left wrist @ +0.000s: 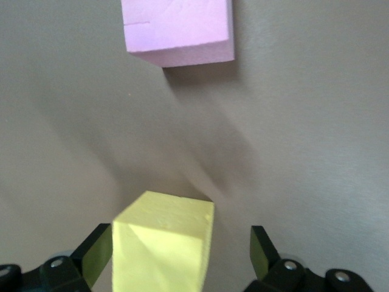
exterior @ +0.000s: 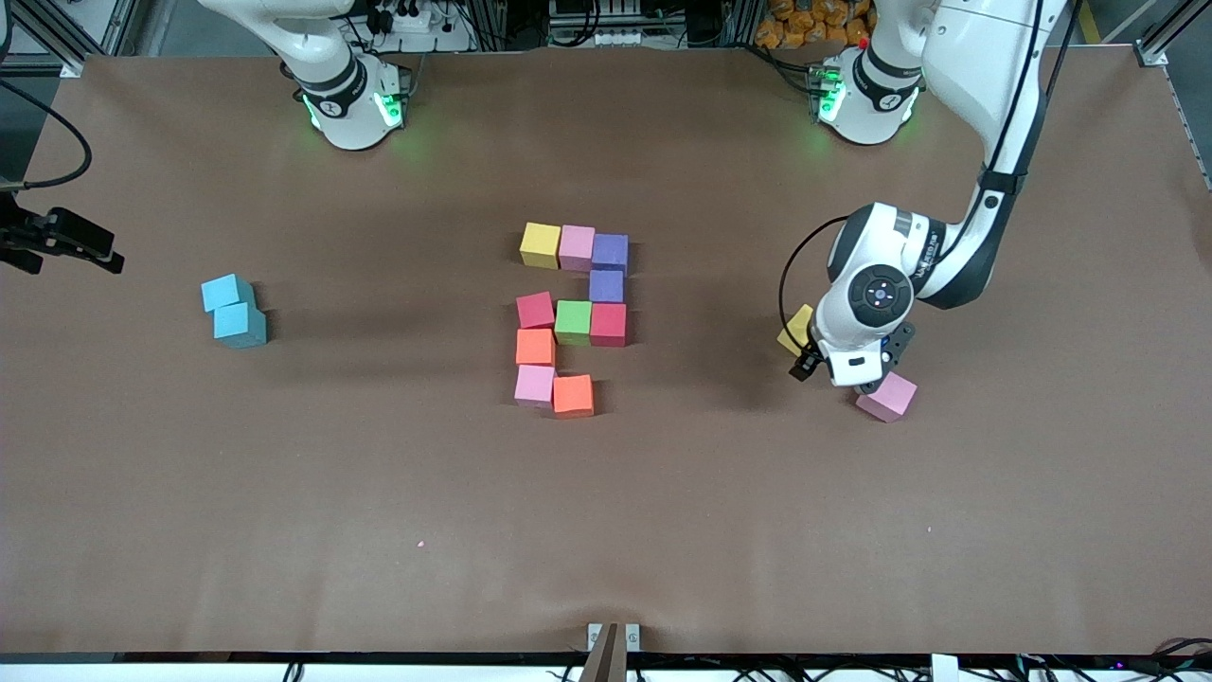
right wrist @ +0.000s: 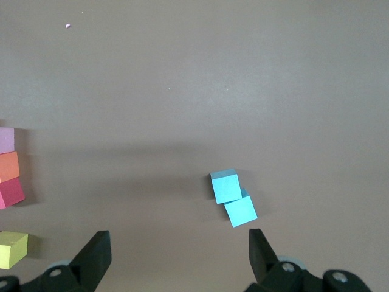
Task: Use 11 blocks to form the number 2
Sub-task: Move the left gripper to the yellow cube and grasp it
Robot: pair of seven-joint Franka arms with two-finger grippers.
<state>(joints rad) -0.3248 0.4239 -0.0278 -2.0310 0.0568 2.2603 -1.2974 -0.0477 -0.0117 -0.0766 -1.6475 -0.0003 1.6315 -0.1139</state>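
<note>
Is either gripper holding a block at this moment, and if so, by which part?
Nothing is held. The left gripper is open around a loose yellow block on the table, fingers apart from its sides. The right gripper waits open above the table.

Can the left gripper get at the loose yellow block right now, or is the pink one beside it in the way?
Probably yes. The left gripper is open with the yellow block between its fingers, and the loose pink block lies apart from it, leaving the way free.
</note>
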